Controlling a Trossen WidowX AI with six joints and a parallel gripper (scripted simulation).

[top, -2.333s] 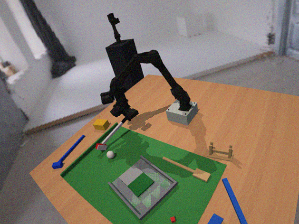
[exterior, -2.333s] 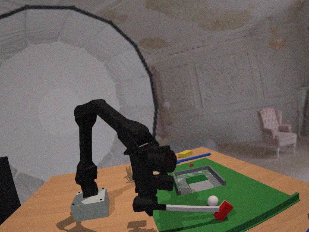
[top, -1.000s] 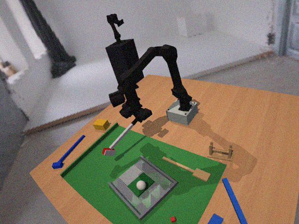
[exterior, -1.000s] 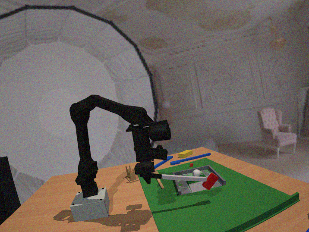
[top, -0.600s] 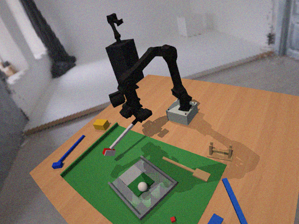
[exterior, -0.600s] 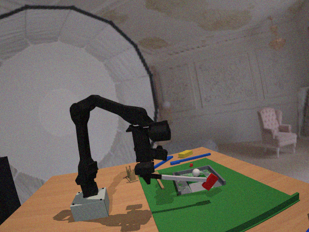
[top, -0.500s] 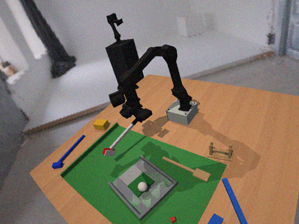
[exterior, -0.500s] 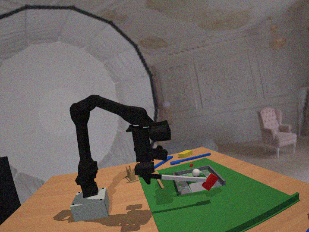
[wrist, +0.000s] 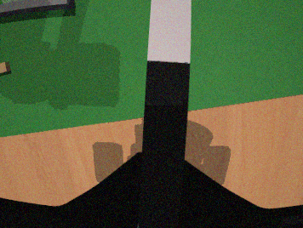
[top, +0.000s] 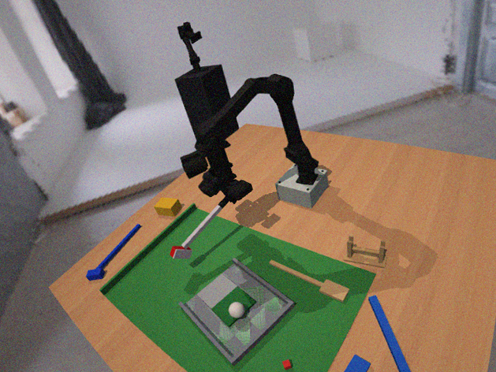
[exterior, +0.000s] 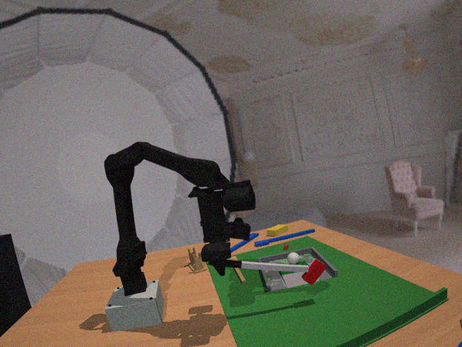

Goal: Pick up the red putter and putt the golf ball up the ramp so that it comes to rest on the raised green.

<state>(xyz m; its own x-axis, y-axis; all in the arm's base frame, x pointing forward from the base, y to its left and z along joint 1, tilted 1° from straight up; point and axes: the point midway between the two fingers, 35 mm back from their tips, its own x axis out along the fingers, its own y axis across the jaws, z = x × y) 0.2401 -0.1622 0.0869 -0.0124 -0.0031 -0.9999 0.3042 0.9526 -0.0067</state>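
My gripper (top: 226, 198) (exterior: 226, 264) (wrist: 156, 161) is shut on the black grip of the red putter (top: 202, 227) (exterior: 274, 265) (wrist: 169, 31). Its pale shaft slants down to a red head (exterior: 314, 272), held above the green mat (top: 160, 312) (exterior: 373, 291). The head is clear of the ball. The white golf ball (top: 236, 310) (exterior: 293, 257) is inside the grey-walled ramp frame (top: 206, 334) (exterior: 329, 264) and appears on the raised green square (top: 233, 296), near its far side from the pale ramp (top: 222, 289). Whether the ball is still moving cannot be told.
A wooden mallet (top: 334, 289) lies beside the ramp, with a wooden stand (top: 366, 251) (exterior: 195, 260) near the mat edge. A small red cube (top: 286, 364) (exterior: 286, 246), a yellow block (top: 167, 206) (exterior: 277, 229) and a blue club (top: 119, 246) also show. A green rail (top: 149, 248) borders the mat.
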